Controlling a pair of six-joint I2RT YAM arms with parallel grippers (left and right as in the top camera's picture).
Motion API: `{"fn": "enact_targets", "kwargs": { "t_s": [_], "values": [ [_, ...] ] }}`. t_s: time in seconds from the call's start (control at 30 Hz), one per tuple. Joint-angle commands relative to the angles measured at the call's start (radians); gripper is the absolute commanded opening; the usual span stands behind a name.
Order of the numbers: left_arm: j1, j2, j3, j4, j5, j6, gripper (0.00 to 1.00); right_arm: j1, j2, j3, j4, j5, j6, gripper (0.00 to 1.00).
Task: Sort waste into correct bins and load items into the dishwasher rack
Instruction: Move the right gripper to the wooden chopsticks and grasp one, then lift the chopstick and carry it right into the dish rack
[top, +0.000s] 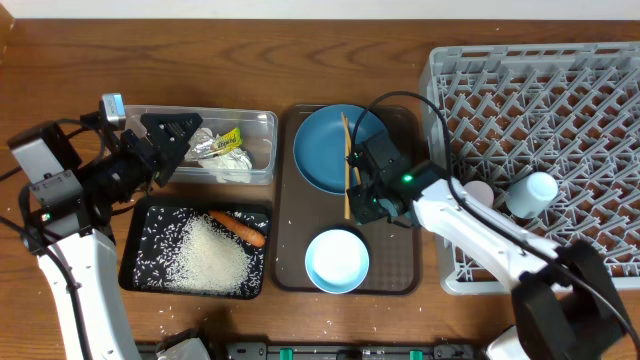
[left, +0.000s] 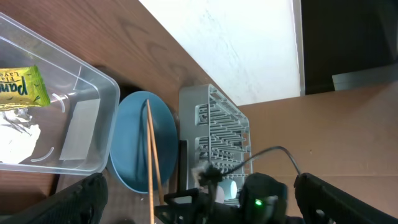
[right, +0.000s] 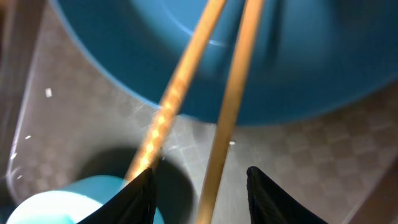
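The wooden chopsticks (top: 347, 165) lie across the blue plate (top: 320, 150) and onto the brown tray (top: 400, 270). My right gripper (top: 352, 193) is low over their near ends. In the right wrist view only one chopstick passes between the fingers of the right gripper (right: 199, 177). One stick touches the left finger and a gap remains beside the right finger. The light-blue bowl (top: 336, 260) stands just below. My left gripper (top: 165, 135) hangs wide open and empty at the clear tub's (top: 255, 120) left end.
The clear tub holds a green-yellow wrapper (top: 231, 143), foil (top: 207, 147) and tissue (top: 235, 168). The black tray (top: 135, 240) holds rice (top: 205, 255) and a carrot piece (top: 238, 226). The grey rack (top: 560, 90) at the right holds a pink cup (top: 478, 193) and a pale cup (top: 535, 192).
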Motion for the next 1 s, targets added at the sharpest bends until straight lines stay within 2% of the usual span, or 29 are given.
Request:
{"fn": "enact_targets", "kwargs": {
  "t_s": [0.0,0.23,0.37,0.47,0.73,0.97],
  "values": [
    [0.005,-0.006,0.009,-0.002,-0.002,-0.009,0.98,0.01,0.039,-0.004,0.016,0.013,0.025,0.45],
    [0.005,-0.006,0.009,-0.002,-0.002,-0.009,0.98,0.009,0.054,-0.003,0.037,0.014,0.024,0.29],
    [0.005,-0.006,0.009,-0.002,-0.002,-0.009,0.98,0.007,0.046,0.008,0.035,0.014,0.024,0.1],
    [0.005,-0.006,0.009,-0.002,-0.002,-0.009,0.98,-0.002,0.022,0.01,0.027,0.015,0.02,0.03],
    [0.005,-0.006,0.009,-0.002,-0.002,-0.009,0.98,-0.055,-0.154,0.01,-0.006,0.044,0.011,0.01],
    [0.005,-0.006,0.009,-0.002,-0.002,-0.009,0.98,-0.175,-0.37,0.01,-0.128,0.138,0.005,0.01]
  ]
}}
